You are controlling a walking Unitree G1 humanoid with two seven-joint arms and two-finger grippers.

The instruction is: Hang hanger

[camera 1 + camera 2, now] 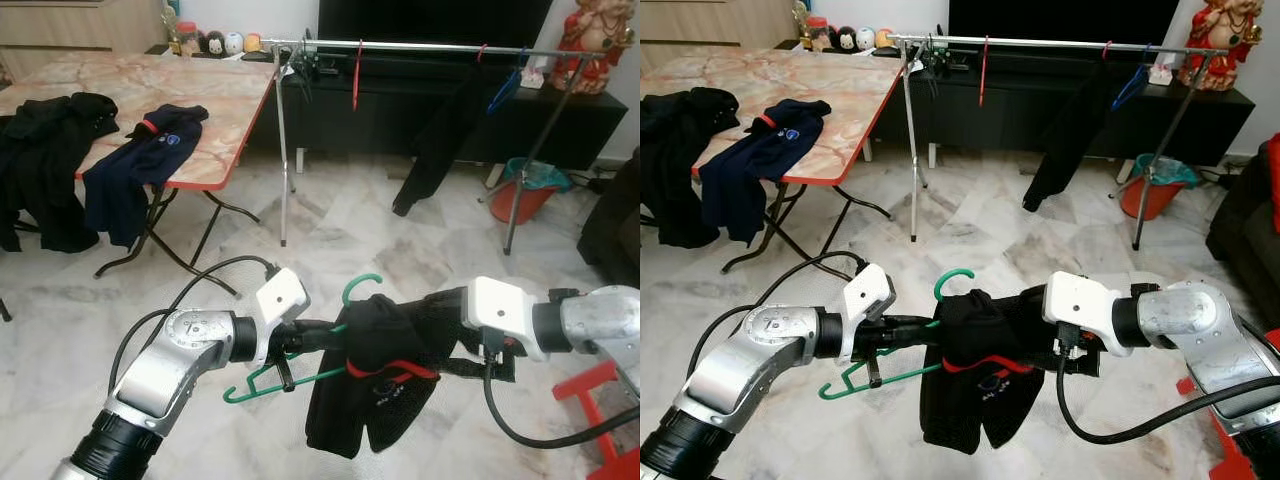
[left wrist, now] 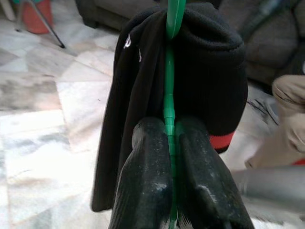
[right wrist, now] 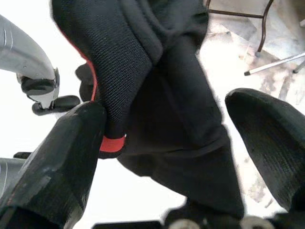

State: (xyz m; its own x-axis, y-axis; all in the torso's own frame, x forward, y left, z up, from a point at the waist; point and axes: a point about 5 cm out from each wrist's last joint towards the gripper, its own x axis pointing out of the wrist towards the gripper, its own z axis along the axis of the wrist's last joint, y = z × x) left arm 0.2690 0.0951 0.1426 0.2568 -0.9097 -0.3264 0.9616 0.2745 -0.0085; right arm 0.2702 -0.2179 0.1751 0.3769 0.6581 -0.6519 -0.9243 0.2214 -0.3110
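Firmly within left end effector point(image 2: 170, 143): hanger point(image 1: 262, 382)

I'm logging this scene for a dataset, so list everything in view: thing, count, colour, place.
green hanger: 1, green, held between both arms, hook up
black garment: 1, black with red trim, draped on the green hanger
clothes rail: 1, silver, ahead by the TV cabinet
red hangers: 2, red, on the rail
blue hanger: 1, blue, on the rail
hanging garment: 1, black, on the rail
folding table: 1, marbled top with red edge, far left
clothes on table: 2, black and navy, draped over the table's edge
bucket: 1, orange-red, past the rail
left gripper: shut on the green hanger
right gripper: open around the black garment
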